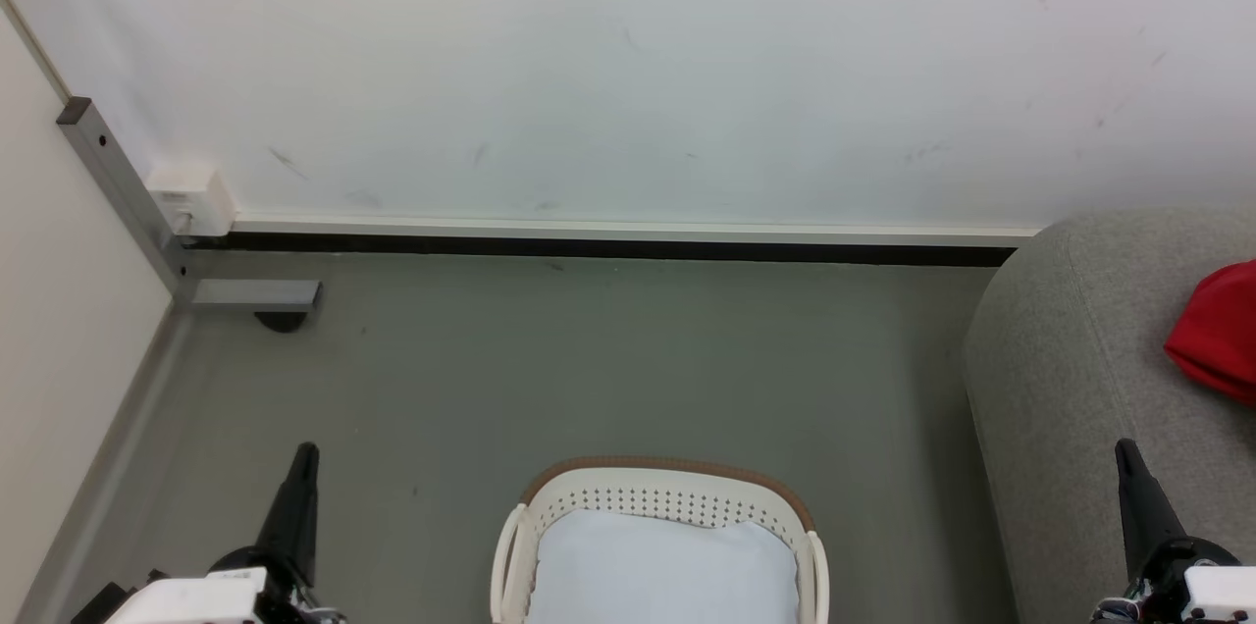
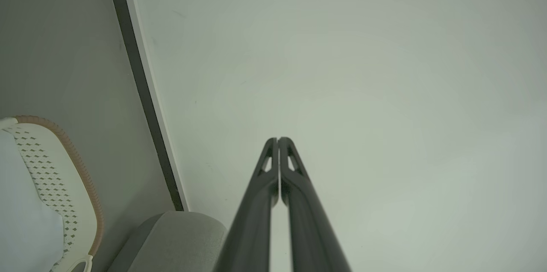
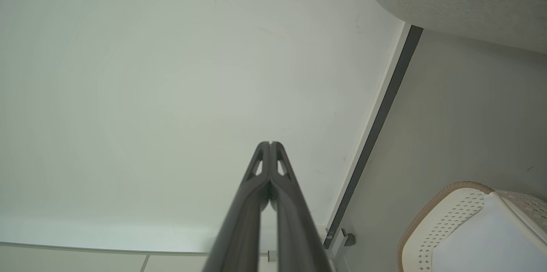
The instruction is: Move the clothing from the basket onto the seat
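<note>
Rightward, clothing (image 1: 1220,330) on seat (image 1: 1079,359), beyond right gripper (image 1: 1126,455)

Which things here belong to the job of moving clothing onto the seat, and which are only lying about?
For the job: grey seat; red clothing, lying on it; white basket.
Only lying about: white pad inside the basket; white box on the wall; grey metal frame in the corner.
</note>
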